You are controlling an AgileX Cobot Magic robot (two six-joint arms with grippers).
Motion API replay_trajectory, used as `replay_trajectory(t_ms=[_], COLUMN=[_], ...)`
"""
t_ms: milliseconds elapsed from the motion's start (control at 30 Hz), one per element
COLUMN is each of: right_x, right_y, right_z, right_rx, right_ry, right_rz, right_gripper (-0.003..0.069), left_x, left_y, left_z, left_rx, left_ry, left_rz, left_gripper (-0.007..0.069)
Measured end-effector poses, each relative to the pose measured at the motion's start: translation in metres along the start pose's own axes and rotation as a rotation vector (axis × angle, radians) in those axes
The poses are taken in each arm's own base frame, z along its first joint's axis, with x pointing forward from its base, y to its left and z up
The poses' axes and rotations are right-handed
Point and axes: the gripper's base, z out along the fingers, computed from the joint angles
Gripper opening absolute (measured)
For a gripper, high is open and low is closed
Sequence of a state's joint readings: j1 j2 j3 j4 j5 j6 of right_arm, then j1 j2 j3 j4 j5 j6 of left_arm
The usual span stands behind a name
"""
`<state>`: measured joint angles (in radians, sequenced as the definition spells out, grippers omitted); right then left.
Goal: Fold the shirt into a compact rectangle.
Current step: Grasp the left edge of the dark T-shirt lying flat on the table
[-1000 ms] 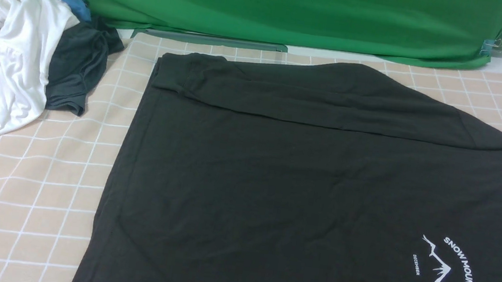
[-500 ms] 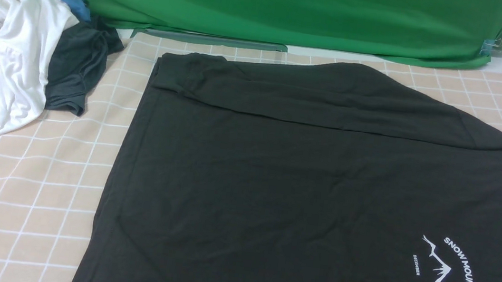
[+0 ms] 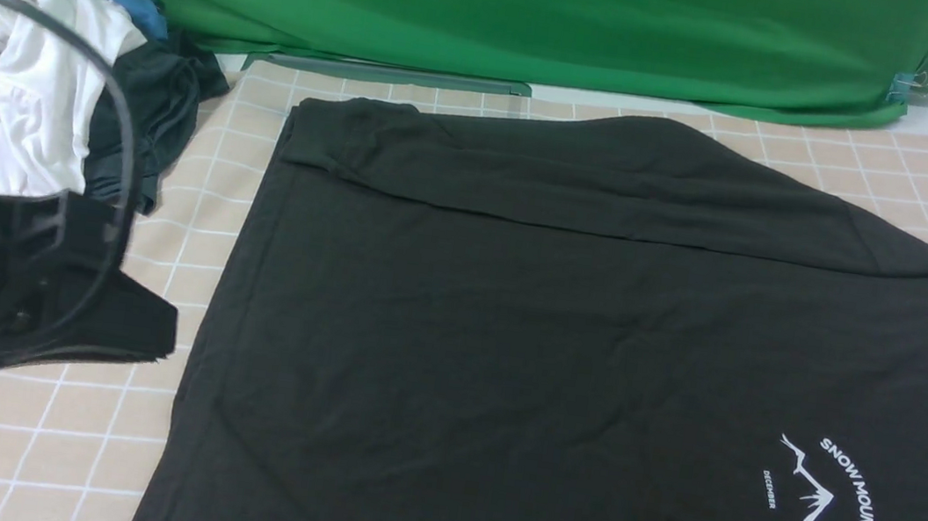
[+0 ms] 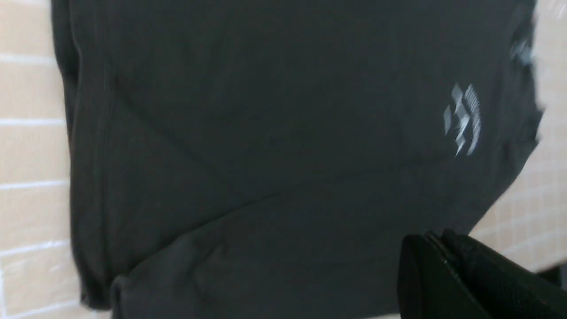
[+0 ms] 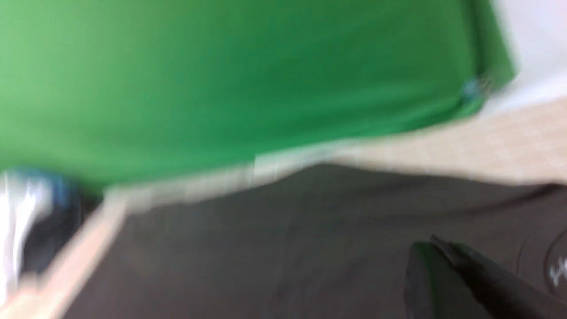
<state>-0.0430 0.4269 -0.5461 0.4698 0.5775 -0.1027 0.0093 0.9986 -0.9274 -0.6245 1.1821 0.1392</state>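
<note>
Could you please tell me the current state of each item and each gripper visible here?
Shirt: spread flat, print facing up, far side folded in.
Clothes pile: crumpled heap, unfolded.
Left gripper: shut, empty, near the shirt's hem.
Right gripper: shut, holding nothing; the view is blurred.
Green cloth: hanging, clipped at its right corner.
</note>
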Motion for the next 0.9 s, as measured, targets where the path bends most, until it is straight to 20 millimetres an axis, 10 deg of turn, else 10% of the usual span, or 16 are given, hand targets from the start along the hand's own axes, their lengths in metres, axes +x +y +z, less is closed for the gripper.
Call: replay_trajectory(t_ms=[233, 467, 900], right_x=[-0.028, -0.030, -0.030], right_y=[0.010, 0.008, 0.008], right_z=[0.026, 0.036, 0.036], right_rx=[-0.032, -0.037, -0.045], right_ry=[0.296, 0.350, 0.353], right_rz=[-0.149, -0.188, -0.235], right_gripper=[0.0031, 0.0031, 0.0032], left_x=[-0.002, 0.042, 0.049], left_y=[0.004, 0.001, 0.047], left_z=[0.051, 0.093, 0.153], left_rx=[-0.133, -0.224, -0.435], left_ry=[0.283, 0.507, 0.532], left_rz=[0.070, 0.193, 0.252], left_gripper=[0.0018, 0.0064, 0.0523])
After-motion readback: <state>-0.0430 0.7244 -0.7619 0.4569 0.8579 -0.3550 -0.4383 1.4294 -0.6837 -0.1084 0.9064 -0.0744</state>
